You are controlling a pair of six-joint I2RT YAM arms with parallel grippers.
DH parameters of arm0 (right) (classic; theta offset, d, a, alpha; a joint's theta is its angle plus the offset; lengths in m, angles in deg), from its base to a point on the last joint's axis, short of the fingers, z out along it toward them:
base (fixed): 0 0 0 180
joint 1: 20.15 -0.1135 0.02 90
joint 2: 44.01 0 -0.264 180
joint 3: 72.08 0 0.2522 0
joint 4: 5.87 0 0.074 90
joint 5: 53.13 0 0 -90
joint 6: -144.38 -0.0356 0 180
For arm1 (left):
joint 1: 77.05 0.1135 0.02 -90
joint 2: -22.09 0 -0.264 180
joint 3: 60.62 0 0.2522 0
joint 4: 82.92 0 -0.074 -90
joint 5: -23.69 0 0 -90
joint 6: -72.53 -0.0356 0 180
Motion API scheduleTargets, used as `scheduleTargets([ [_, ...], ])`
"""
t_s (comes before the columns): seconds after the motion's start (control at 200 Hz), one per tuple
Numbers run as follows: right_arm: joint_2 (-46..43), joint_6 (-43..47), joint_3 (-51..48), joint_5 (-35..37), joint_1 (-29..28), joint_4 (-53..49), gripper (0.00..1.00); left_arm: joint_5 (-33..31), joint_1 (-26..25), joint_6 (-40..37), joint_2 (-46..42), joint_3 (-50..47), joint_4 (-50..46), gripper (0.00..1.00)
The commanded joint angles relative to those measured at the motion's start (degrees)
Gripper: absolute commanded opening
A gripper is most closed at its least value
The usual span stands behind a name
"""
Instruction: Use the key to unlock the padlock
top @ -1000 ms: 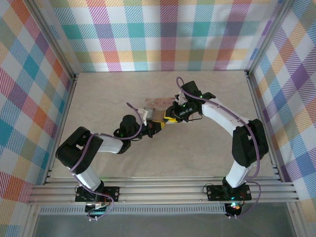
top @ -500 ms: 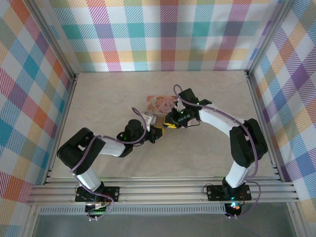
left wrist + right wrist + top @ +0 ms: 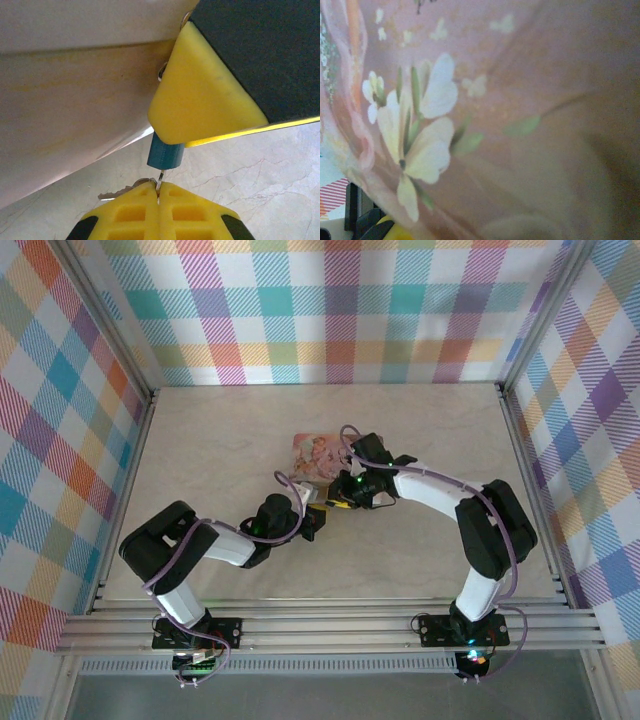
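The padlock (image 3: 165, 155) is a tiny blue body sticking out from under a yellow fingertip (image 3: 200, 105) of my right gripper (image 3: 340, 500), which is shut on it just above the table. My left gripper (image 3: 159, 186) is shut on the key (image 3: 160, 177), whose thin blade points up into the bottom of the padlock. A second key (image 3: 112, 192) on the same ring sticks out to the left. In the top view my left gripper (image 3: 318, 520) meets the right one tip to tip, just in front of the pink tin.
The pink illustrated tin (image 3: 315, 453) lies on the table right behind the grippers. Its side (image 3: 75, 100) looms close on the left in the left wrist view, and its flowered lid (image 3: 470, 125) sits very near the right wrist camera. Marbled table (image 3: 420, 550) lies around.
Both grippers have moved together toward the near edge, off the pink tin, so more of the tin's lid shows. Both grips look unchanged.
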Motion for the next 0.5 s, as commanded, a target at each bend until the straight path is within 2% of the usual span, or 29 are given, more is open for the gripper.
scheduleTargets([
  [0.0, 2.1, -4.5, -2.3, -7.2, -0.8, 0.4, 0.07, -0.2, -1.2, -0.8, 2.4, -1.7, 1.3, 0.00],
  [0.235, 2.6, -5.5, -4.1, -6.7, -0.9, 2.1, 0.14, -1.9, -1.3, -0.7, 4.6, -2.8, 3.0, 0.00],
  [0.495, 2.3, -6.3, -4.8, -6.4, -1.2, 3.3, 0.28, -5.4, -3.7, -2.8, 6.0, -3.2, 3.2, 0.00],
])
